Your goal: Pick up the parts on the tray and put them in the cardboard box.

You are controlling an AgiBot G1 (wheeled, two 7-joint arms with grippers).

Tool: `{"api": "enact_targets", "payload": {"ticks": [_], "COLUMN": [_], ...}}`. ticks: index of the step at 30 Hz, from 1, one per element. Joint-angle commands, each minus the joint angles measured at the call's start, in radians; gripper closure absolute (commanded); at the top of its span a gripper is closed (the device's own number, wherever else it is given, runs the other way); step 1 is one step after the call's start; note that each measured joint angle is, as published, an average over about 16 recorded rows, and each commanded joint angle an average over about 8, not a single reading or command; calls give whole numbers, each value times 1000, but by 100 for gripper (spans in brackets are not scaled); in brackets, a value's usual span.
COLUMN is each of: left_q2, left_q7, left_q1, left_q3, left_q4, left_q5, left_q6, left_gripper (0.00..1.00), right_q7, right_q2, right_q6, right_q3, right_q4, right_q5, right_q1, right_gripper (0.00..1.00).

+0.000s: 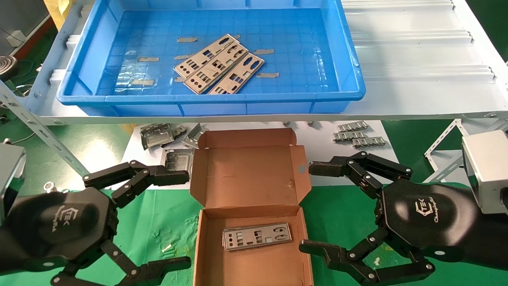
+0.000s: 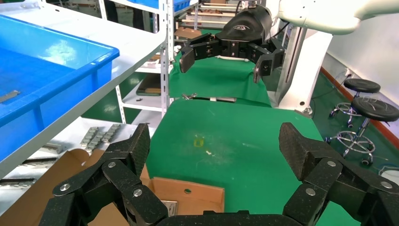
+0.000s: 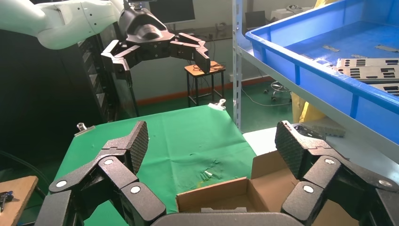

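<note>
The left end effector [image 1: 174, 218] hangs spread wide and empty at about 8 o'clock in the head view, just beside the left wall of the cardboard box [image 1: 206, 246]. The right end effector [image 1: 317, 208] mirrors it at 4 o'clock, fingers equally released and holding nothing. Both flank the box without touching it, probably so that either arm can reach up toward the tray with a clear path and the head camera keeps an open look into the box.

Between them, the cardboard box sits on the green-covered table [image 1: 158, 222] with its lid folded back toward 12 o'clock. One silvery plate [image 1: 257, 236] lies flat on its floor, near the hinge edge.

Farther out at 12 o'clock, the blue tray [image 1: 349, 79] rests on a raised white shelf [image 1: 416, 59]. Three parts [image 1: 219, 64] lie in it, overlapping one another diagonally near the centre, with grey tape scraps [image 1: 263, 51] around them. Judging by this, one part is delivered and three remain.

Below the shelf, grey brackets [image 1: 158, 135] sit at 10 o'clock of the box and ridged strips [image 1: 357, 137] at 2 o'clock.
</note>
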Motion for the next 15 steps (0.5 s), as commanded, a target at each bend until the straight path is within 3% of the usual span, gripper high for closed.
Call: {"api": "enact_targets", "payload": {"ticks": [1,15], "left_q2": [0,0], "left_q7": [0,0], "left_q1": [0,0], "left_q3": [0,0], "left_q4": [0,0], "left_q5": [0,0], "left_q6": [0,0], "left_gripper": [0,0], "right_q7": [0,0], "right_q2": [0,0], "right_q6": [0,0], "right_q3": [0,0], "right_q4": [0,0], "right_q5": [0,0], "right_q1": [0,0], "right_gripper": [0,0]}}
